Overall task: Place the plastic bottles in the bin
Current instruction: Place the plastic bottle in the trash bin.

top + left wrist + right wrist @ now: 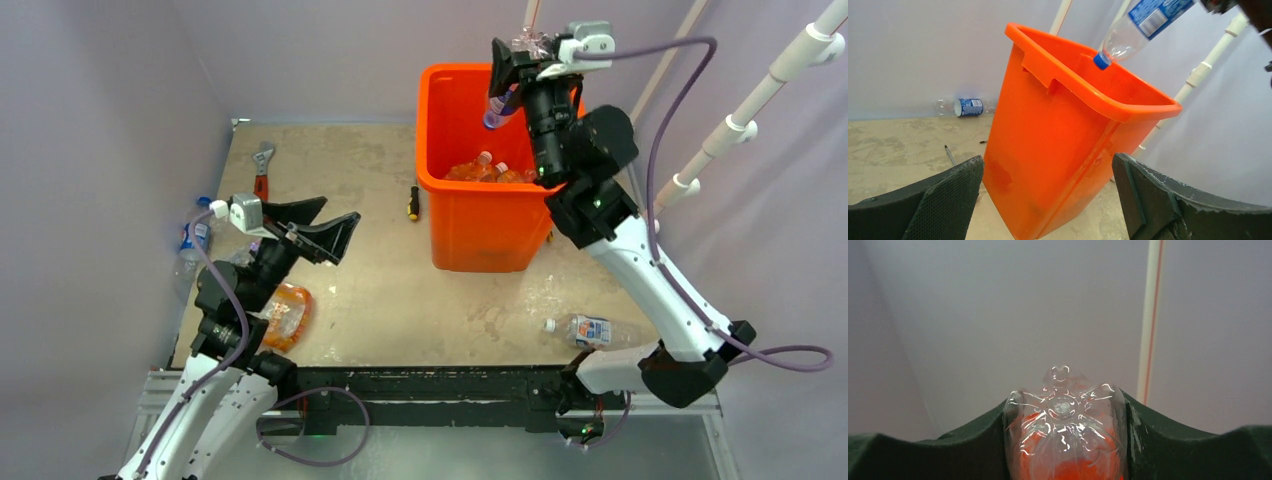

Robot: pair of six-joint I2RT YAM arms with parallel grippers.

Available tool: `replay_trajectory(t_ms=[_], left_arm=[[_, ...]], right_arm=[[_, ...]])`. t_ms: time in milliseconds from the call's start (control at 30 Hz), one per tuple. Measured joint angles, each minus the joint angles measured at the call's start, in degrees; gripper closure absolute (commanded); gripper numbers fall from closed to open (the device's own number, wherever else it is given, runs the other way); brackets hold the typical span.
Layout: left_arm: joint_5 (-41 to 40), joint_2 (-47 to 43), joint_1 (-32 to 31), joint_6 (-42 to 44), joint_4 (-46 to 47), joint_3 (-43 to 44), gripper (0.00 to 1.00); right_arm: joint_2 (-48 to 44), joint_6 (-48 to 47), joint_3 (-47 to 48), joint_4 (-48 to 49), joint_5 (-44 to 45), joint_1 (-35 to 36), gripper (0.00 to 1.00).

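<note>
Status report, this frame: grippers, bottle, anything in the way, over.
Right gripper shut on blue-label bottle, cap down over bin. Left gripper open, empty. Nothing blocks the drop.

bin (478, 215) on tabletop (380, 290), bottles (490, 172) inside, held bottle (1135, 30) above it, screwdriver (412, 203) just left, wrench (262, 168) far left, lone bottle (590, 330) before it

Table (380, 285): bin (480, 225) by the far edge, screwdriver (413, 202) beside it, wrench (262, 165) at far-left corner, bottles (590, 330) along left and near edges
</note>
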Motion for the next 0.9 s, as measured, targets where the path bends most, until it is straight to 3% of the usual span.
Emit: replay_trajectory(t_ms=[267,567,633,767,900], left_arm=[[-1.62,0.04,0.0,0.0,-1.31,0.33,0.01],[-1.92,0.46,0.0,0.0,-2.56,0.63,0.01],[-1.86,0.52,0.0,0.02,-2.6,0.63,0.01],[-1.81,0.52,0.0,0.02,-2.6,0.63,0.01],[-1.86,0.61,0.0,0.02,-2.69,0.63,0.01]], right_arm=[[3.39,12.02,-0.33,-8.37,-3.15,-11.3,0.66],[4.24,20.98,-3.93,-13.33,-7.56,-13.27,0.61],[4.35,21.97,-4.55,-14.62,-8.15,-13.51,0.53],[4.33,23.23,-5.42,-17.4,-9.11,-13.99,0.24],[4.26,24.35,-5.7,-20.2,-10.32,-14.21,0.11]])
